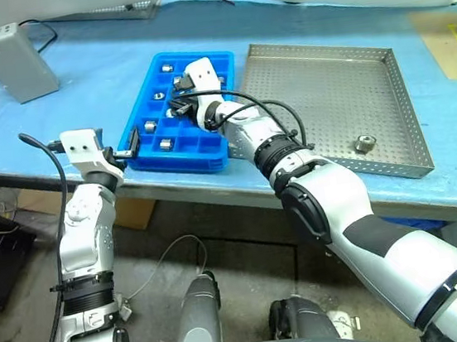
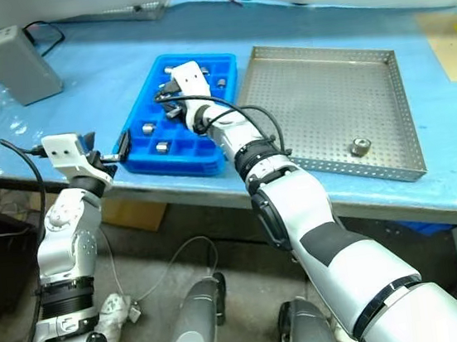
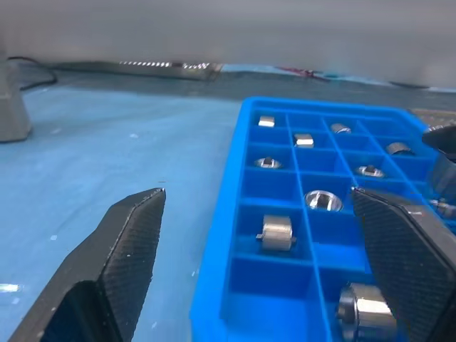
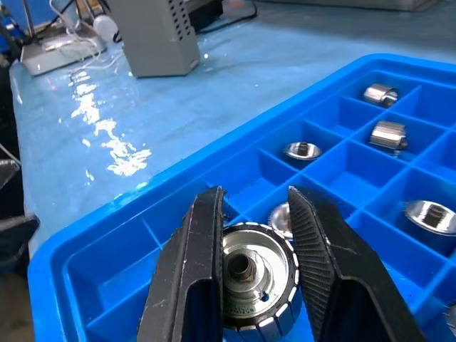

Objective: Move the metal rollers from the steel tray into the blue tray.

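The right tool (image 4: 246, 274) is over the blue tray (image 1: 136, 130) and squeezes one metal roller (image 4: 255, 281) between its two black fingers (image 4: 189, 278). The roller's flat end with the hole shows between the fingers. The roller hangs above the little boxes of the blue tray, and you cannot tell which box it is over.

More metal rollers (image 3: 276, 231) sit in the boxes of the blue tray, one in each.

The left tool (image 3: 263, 263) is by the near end of the blue tray, just off the edge of the worktop (image 1: 80, 114). Its fingers are spread wide and hold nothing.

The steel tray (image 1: 404, 108) lies just beside the blue tray. One last roller (image 1: 365, 143) sits on its holey floor, well apart from the blue tray.

A grey box (image 1: 13, 60) stands on the worktop, well apart from the blue tray.
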### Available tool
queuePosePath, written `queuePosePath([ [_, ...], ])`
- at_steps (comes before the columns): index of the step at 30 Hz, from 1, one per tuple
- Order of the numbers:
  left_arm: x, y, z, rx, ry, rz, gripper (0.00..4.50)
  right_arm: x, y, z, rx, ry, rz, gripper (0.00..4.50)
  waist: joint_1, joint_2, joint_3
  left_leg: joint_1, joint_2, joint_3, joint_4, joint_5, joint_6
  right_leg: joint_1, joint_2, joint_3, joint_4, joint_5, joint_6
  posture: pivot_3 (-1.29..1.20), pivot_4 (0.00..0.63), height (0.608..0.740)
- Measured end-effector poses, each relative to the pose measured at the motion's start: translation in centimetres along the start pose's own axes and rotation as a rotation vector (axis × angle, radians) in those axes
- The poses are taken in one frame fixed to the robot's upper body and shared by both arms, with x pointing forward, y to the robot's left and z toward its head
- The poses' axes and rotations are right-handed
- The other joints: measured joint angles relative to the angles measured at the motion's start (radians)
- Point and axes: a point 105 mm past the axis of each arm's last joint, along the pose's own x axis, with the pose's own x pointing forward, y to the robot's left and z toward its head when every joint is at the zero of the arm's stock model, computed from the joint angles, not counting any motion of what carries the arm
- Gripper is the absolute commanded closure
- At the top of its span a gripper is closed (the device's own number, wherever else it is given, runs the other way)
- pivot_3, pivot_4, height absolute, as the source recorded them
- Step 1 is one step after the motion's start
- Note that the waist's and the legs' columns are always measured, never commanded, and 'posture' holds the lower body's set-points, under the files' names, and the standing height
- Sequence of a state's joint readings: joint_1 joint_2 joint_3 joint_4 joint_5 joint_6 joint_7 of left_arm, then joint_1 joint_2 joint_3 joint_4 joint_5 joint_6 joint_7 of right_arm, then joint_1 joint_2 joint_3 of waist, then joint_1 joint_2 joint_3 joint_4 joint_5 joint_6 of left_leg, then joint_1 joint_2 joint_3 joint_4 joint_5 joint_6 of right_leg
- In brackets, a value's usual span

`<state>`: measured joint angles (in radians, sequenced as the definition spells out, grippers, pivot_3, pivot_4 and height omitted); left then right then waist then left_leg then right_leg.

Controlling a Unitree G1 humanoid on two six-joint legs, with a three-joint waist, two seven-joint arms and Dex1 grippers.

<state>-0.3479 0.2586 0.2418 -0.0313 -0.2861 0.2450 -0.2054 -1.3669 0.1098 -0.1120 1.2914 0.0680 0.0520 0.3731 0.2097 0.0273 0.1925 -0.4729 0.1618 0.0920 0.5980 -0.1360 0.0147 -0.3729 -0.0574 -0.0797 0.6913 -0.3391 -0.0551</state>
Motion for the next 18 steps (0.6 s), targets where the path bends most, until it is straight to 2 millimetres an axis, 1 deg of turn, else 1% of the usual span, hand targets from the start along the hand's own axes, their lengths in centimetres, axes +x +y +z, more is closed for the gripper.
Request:
queuePosePath([
  [2, -0.2, -0.3, -0.4, 0.000, 0.015, -0.009, 0.13, 0.0, -0.1, -0.5, 0.001, 0.017, -0.005, 3.54, 0.007, 0.000, 0.000, 0.000, 0.000, 0.000, -0.001, 0.001, -0.002, 0.000, 0.000, 0.000, 0.000, 0.000, 0.000, 0.42, 0.150, 0.740],
  [3, -0.2, -0.7, -0.6, 0.002, 0.020, -0.019, 0.13, 0.0, -0.1, -0.7, 0.001, 0.024, -0.006, 3.54, 0.008, 0.000, 0.000, 0.000, 0.000, 0.000, -0.001, 0.001, -0.006, 0.000, 0.000, 0.000, 0.000, 0.000, 0.000, 0.42, 0.150, 0.740],
  [8, -0.2, -2.9, -1.6, -0.007, 0.052, -0.088, 0.13, -0.1, -0.3, -0.7, -0.002, 0.027, -0.010, 3.54, 0.008, 0.000, 0.000, 0.000, 0.000, 0.000, -0.003, 0.002, -0.010, -0.001, 0.000, 0.000, -0.001, 0.001, 0.001, 0.39, 0.150, 0.740],
  [11, -0.2, -3.5, -1.8, 0.018, 0.059, -0.124, 0.13, -0.2, -0.6, -0.7, -0.002, 0.026, -0.005, 3.54, 0.006, 0.000, 0.000, 0.000, 0.000, 0.000, -0.004, 0.003, -0.011, -0.002, 0.001, 0.000, -0.001, 0.001, 0.002, 0.38, 0.150, 0.740],
  [13, -0.1, -3.9, -1.7, 0.027, 0.057, -0.140, 0.13, -0.3, -0.7, -0.8, -0.002, 0.031, -0.003, 2.82, 0.003, 0.000, 0.000, 0.000, 0.000, 0.000, -0.004, 0.003, -0.011, -0.002, 0.001, 0.000, -0.001, 0.001, 0.002, 0.37, 0.150, 0.740],
  [15, 0.1, -4.0, -1.6, 0.031, 0.050, -0.148, 0.13, -0.3, -0.7, -1.0, -0.013, 0.039, -0.004, 2.23, 0.001, 0.000, 0.000, 0.000, 0.000, 0.000, -0.004, 0.003, -0.011, -0.002, 0.001, 0.000, -0.001, 0.001, 0.003, 0.35, 0.150, 0.740],
  [16, 0.3, -4.1, -1.4, 0.032, 0.044, -0.153, 0.13, -0.3, -0.7, -1.0, -0.021, 0.042, -0.006, 1.85, 0.000, 0.000, 0.000, 0.000, 0.000, 0.000, -0.004, 0.003, -0.012, -0.002, 0.001, 0.000, -0.001, 0.001, 0.003, 0.33, 0.150, 0.740],
  [17, 0.5, -4.2, -1.3, 0.032, 0.040, -0.157, 0.13, -0.3, -0.8, -1.0, -0.024, 0.041, -0.008, 1.61, -0.001, 0.000, 0.000, 0.000, 0.000, 0.000, -0.004, 0.003, -0.012, -0.002, 0.001, 0.000, -0.001, 0.002, 0.003, 0.30, 0.150, 0.740],
  [18, 0.7, -4.4, -1.1, 0.026, 0.033, -0.165, 0.13, -0.4, -1.0, -0.9, -0.028, 0.038, -0.013, 1.61, -0.002, 0.000, 0.000, 0.000, 0.000, 0.000, -0.004, 0.003, -0.012, -0.002, 0.001, 0.000, -0.001, 0.002, 0.003, 0.30, 0.150, 0.740],
])
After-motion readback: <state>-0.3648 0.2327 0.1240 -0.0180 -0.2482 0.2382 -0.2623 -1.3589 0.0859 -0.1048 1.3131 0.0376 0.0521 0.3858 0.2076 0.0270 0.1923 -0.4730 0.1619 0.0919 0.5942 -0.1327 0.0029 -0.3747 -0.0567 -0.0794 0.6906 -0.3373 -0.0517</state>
